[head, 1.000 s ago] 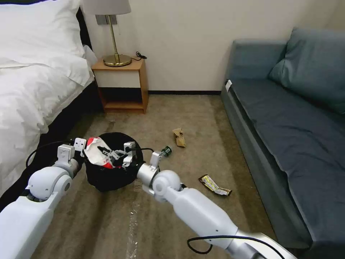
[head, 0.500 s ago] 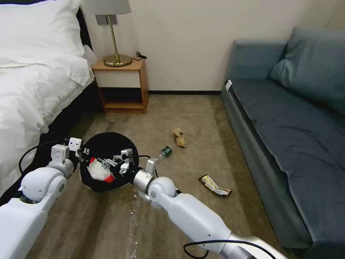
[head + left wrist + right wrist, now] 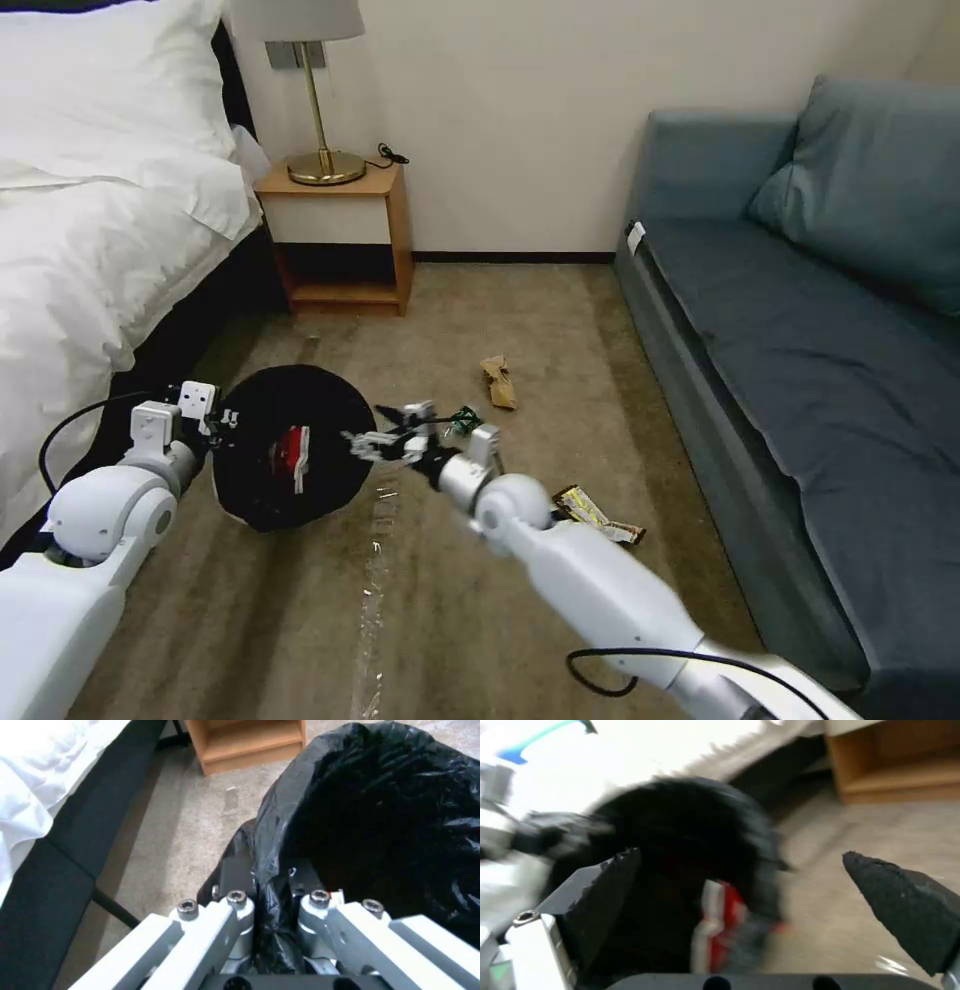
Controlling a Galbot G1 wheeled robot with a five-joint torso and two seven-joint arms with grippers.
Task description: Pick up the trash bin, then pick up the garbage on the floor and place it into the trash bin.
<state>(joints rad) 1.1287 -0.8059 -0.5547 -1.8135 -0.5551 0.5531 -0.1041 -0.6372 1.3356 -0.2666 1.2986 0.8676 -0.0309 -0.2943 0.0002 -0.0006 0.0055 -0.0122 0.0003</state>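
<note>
Bed (image 3: 90, 200): white bedding is seen along the robot's left, with a dark base beside the trash bin.
Sofa (image 3: 830, 330): a blue-grey seat is set along the right, well apart from the bin.
Nightstand (image 3: 340, 240): a wooden unit is placed by the far wall, a brass lamp (image 3: 318, 110) carried on top.
Trash bin (image 3: 295, 445): it is held tilted above the carpet, its black-bagged mouth turned toward the right arm; a red-and-white wrapper (image 3: 293, 455) is seen inside.
Left pincer (image 3: 272, 896): it is clamped narrow on the bin's bagged rim, on the bed side.
Right pincer (image 3: 385, 430): its jaws are spread wide and nothing is held, just beside the bin's mouth.
Yellow-and-black wrapper (image 3: 598, 515): laid on the carpet, partly hidden behind the right arm.
Brown paper (image 3: 498, 381): laid on open carpet.
Bottle (image 3: 463, 418): laid on the carpet just behind the right wrist.
</note>
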